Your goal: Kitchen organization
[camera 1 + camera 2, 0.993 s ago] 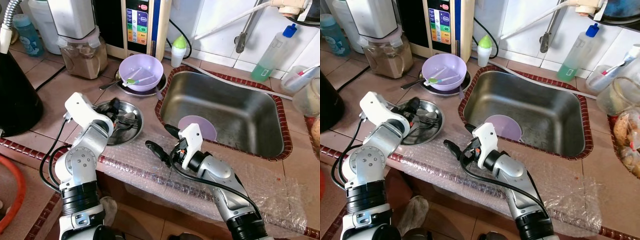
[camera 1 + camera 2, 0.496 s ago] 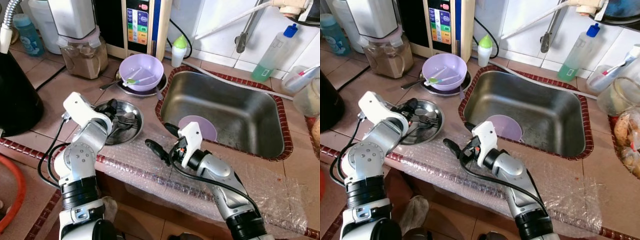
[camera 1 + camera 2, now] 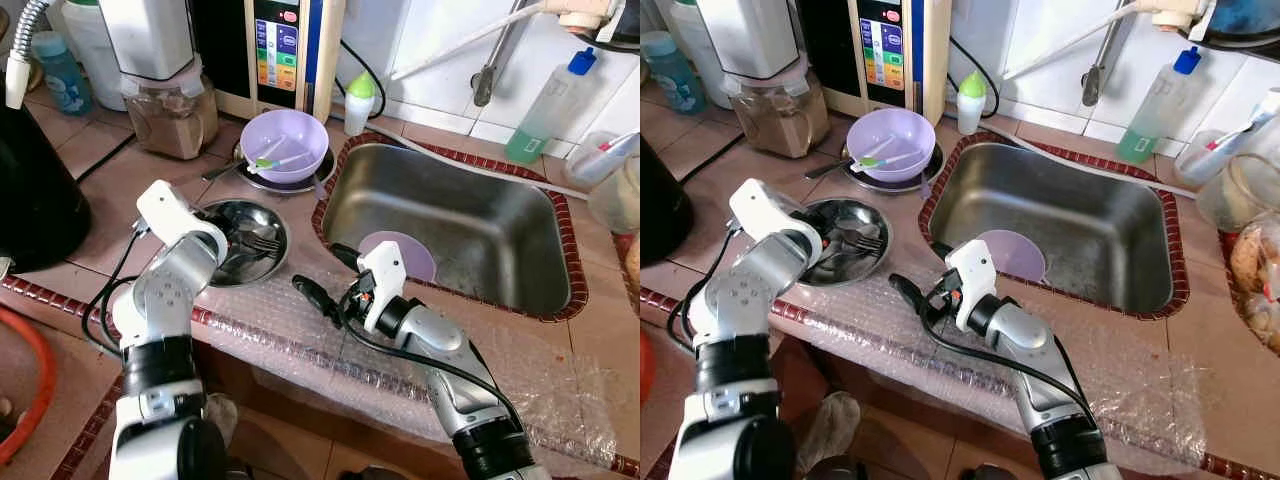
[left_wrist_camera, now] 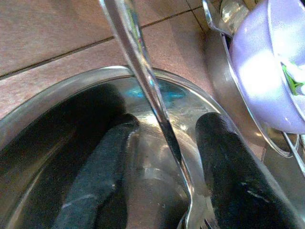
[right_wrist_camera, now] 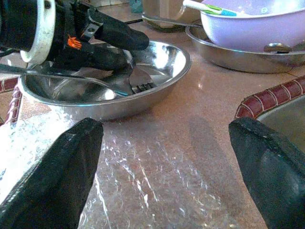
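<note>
The left pincer (image 3: 232,232) reaches into the steel dish (image 3: 222,275) on the worktop (image 3: 120,180), fingers spread astride one fork (image 4: 157,114), not clamping it. The right pincer (image 3: 318,282) hangs released over bubble wrap (image 3: 270,320) at the sink (image 3: 560,250) rim. One purple bowl (image 3: 290,135) stands behind, one purple plate (image 3: 412,258) lies in the sink.

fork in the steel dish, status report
Left gripper open, straddling silver metal fork in round steel dish. Right gripper open, idle over bubble wrap. Nothing blocking.
</note>
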You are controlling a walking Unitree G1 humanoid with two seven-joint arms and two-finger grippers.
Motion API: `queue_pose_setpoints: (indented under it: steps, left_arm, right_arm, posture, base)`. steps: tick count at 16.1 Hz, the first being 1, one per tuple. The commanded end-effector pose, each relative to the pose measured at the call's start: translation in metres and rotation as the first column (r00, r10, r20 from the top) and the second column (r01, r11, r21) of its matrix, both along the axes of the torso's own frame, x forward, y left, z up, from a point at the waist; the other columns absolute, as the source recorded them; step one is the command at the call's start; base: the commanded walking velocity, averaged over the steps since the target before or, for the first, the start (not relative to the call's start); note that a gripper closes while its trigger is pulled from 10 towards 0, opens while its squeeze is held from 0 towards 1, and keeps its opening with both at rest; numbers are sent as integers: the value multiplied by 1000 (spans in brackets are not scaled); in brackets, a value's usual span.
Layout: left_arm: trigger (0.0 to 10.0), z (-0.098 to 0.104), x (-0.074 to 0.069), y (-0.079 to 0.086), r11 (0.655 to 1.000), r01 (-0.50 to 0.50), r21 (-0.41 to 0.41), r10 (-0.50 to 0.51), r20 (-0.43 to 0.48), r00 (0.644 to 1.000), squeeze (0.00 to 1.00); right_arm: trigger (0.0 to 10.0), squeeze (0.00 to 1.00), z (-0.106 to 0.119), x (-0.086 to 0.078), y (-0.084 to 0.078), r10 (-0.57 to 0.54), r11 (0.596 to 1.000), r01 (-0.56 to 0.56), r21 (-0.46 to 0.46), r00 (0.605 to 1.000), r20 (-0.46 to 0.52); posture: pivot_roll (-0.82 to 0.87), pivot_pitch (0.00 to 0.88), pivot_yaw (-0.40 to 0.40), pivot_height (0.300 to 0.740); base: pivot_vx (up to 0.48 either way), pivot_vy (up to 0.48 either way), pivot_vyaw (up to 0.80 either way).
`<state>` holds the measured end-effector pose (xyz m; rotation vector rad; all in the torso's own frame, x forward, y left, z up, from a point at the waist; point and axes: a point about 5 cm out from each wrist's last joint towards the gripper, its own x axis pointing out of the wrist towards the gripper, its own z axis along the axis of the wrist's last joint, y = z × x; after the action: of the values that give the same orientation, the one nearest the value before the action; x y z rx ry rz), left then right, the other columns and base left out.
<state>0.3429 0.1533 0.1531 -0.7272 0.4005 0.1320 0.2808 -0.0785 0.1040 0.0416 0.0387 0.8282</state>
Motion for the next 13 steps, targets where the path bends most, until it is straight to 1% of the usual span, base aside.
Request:
queue_pose_setpoints:
  steps: [1,3,5,7,9,13]
  left_arm:
    - [0,-6,2,-5,1000,28,11,-28,-33,999,0]
    - [0,-7,5,-3,999,25,49,-23,-41,999,0]
    - [0,-11,4,5,995,-10,95,15,-56,998,0]
    - [0,-12,4,6,995,-11,104,17,-57,998,0]
    - [0,-9,3,6,992,8,126,-4,-33,999,0]
    - [0,-3,3,6,991,1,131,-1,3,1000,0]
  right_arm:
    - [10000,0,-2,1,-3,-10,1000,10,-11,1000,-1]
    - [10000,0,-2,1,-4,-13,1000,13,-13,1000,-2]
    - [10000,0,-3,1,-4,-14,1000,14,-16,1000,-2]
    - [10000,0,-2,2,-4,-14,1000,14,-16,1000,-1]
    - [10000,0,-2,4,-2,-10,1000,10,-15,1000,2]
    - [10000,0,-1,5,-2,-12,1000,12,-15,1000,4]
  posture:
    - [48,51,-25,740]
    - [46,48,-26,740]
    - [49,45,-28,740]
    - [56,43,-30,740]
    - [59,40,-31,740]
    - [61,39,-34,740]
  base:
    - [0,0,0]
    - [0,0,0]
    - [0,0,0]
    - [0,0,0]
    - [0,0,0]
    - [0,0,0]
